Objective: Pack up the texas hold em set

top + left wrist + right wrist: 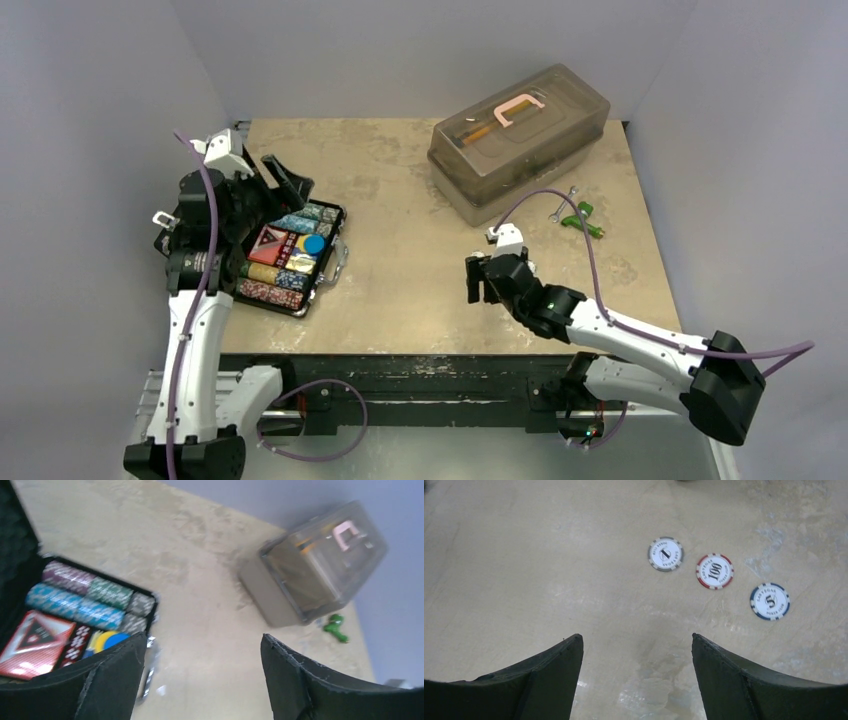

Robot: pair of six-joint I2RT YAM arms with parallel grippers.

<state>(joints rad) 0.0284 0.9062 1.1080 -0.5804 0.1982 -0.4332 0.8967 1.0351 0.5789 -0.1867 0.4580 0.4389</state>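
Beige tabletop (400,200) holds the open briefcase (324,275) and 3 loose chips (715,571); left gripper (204,637) and right gripper (636,636) both gape, empty.

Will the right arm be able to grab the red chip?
Probably yes. The red chip lies flat on the bare table ahead of the open right gripper, with nothing between them; the grey chip and blue chip lie apart beside it.

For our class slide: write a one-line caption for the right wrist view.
Open right gripper over the table; three loose chips ahead: grey 1, red 100, blue 5.
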